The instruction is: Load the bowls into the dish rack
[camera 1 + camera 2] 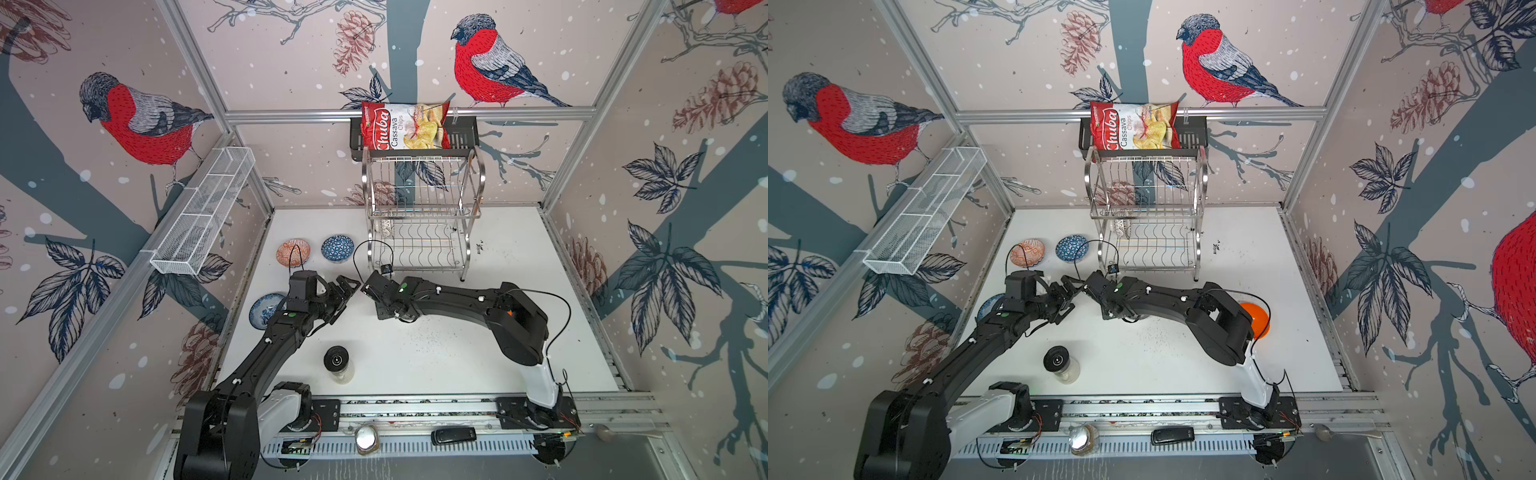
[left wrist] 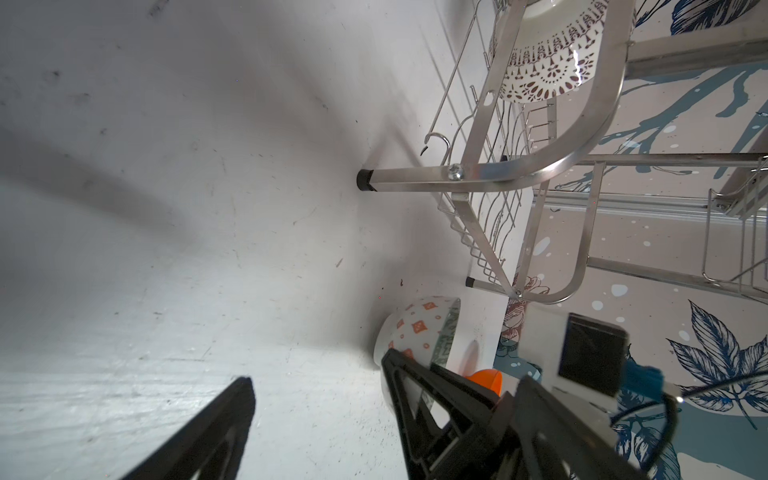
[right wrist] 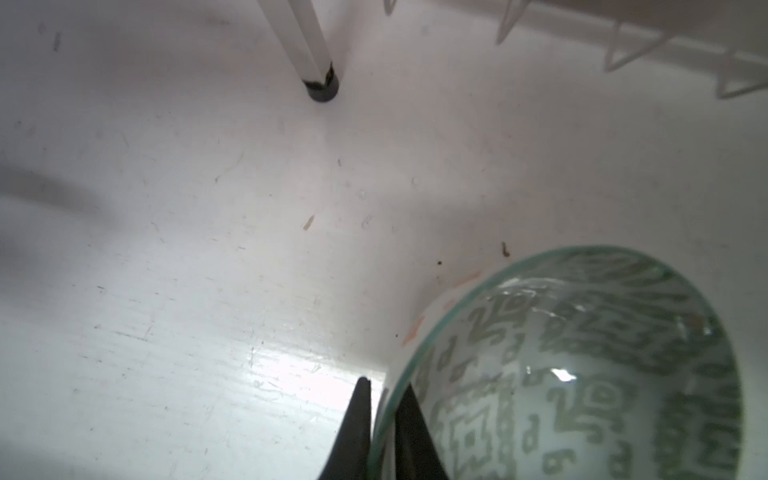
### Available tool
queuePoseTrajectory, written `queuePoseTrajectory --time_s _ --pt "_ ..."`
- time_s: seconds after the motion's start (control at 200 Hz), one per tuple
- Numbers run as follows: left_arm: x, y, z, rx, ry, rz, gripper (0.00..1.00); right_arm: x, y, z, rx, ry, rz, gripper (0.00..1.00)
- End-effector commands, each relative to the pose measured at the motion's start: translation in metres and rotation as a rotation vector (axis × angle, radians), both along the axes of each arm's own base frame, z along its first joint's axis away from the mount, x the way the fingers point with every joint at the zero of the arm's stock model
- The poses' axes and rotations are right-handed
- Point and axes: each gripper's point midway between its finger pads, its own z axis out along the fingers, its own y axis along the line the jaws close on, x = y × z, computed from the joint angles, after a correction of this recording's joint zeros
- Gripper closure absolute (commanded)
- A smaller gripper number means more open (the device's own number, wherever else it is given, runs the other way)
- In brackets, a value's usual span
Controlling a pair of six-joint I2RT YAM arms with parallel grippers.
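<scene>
Here the right claw (image 3: 385, 399) is pinched shut on the rim of the grey-green bowl (image 3: 582, 365), with one finger outside the wall and one inside. The bowl sits mouth-up. I cannot tell whether its base touches the white table (image 3: 187, 249). Ahead of this claw, bare table runs to the nearest black-capped leg (image 3: 322, 85) of the dish rack (image 1: 424, 216).

The left claw (image 1: 348, 286) stands spread wide and holds nothing. It is just beside the right claw, and their tips almost meet in both top views.

Beyond the left claw, near the rack's left side, lie the red-orange bowl (image 1: 293, 251) and the blue triangle bowl (image 1: 337, 248). The blue-white floral bowl (image 1: 264, 309) lies beside that arm's wrist, close to the table's left edge. The black-lidded jar (image 1: 337, 361) stands well back from both claws, toward the arm bases.

In a top view the plain orange bowl (image 1: 1258, 320) peeks out behind the right arm's elbow. A white bowl with dark pattern (image 2: 548, 62) stands on edge at the left end of the rack's lower tier, and the wire beside it is open.
</scene>
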Motion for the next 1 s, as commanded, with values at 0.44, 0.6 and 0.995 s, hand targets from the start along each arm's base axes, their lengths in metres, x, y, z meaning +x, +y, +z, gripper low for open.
queuePoseTrajectory --time_s 0.44,0.6,0.995 --pt "-0.001 -0.01 0.006 -0.075 -0.048 -0.056 0.03 -0.009 0.016 0.037 0.285 0.072 -0.019 0.99" --pt "0.002 -0.009 0.017 -0.089 -0.062 -0.023 0.03 -0.008 0.015 0.072 0.458 0.07 0.003 0.99" --pt "0.015 -0.03 0.074 -0.037 -0.1 -0.088 0.03 0.006 -0.008 0.165 0.844 -0.093 0.029 0.99"
